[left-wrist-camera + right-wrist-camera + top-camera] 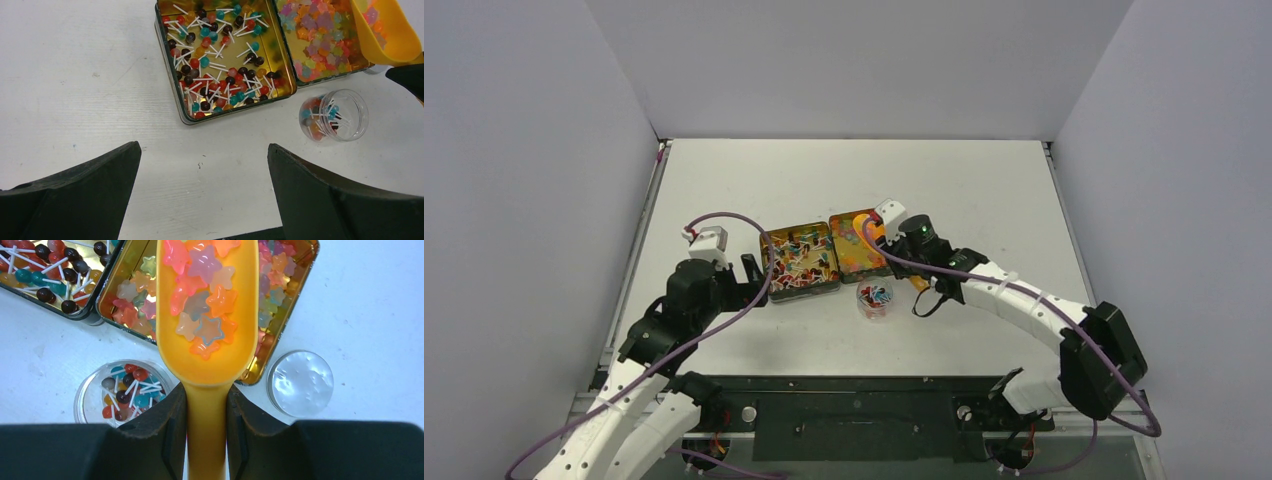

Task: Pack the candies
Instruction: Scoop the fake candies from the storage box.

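From my station, the right gripper [206, 405] is clenched on the handle of the orange plastic scoop [210, 370], one finger on each side of it. The scoop's bowl is loaded with translucent star-shaped candies [202, 300] in pink, orange, lilac and pale blue, and it sits over the gold rectangular tin of stars [117, 280]; I cannot tell whether the bowl touches the tin. More stars of the same kind cover that tin's floor. Touching it on its left is a second gold rectangular tin [275, 55], holding small round lollipops [220, 65] in red, teal, dark brown and orange on white sticks. Just in front of the two tins, near where they meet, a small clear plastic jar [362, 112] stands upright on the white table [75, 75] with some of those lollipops inside and its mouth uncovered. A round clear lid [300, 383] lies flat on the table on the other side of the scoop handle, just beside the star tin's near corner. The left gripper [202, 147] is released, jaws spread wide with nothing between them, and it hangs above bare table on the near left of the lollipop tin, apart from it.
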`<action>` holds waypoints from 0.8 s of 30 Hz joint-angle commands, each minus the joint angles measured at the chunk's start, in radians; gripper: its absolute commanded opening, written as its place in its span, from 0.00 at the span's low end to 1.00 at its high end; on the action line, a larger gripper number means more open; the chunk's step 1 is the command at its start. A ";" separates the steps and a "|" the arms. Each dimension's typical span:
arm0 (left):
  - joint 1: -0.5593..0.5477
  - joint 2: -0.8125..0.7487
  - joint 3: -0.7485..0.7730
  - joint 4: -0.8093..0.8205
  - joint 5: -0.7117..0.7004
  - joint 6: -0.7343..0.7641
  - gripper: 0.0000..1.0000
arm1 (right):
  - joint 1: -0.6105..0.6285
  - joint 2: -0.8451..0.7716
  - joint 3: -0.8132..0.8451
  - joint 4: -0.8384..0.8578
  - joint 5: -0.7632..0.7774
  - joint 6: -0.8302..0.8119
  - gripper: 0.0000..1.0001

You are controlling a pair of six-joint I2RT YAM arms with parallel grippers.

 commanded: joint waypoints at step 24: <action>-0.003 -0.048 -0.004 0.075 0.059 0.019 0.96 | 0.279 -0.447 0.056 -0.471 0.351 0.389 0.00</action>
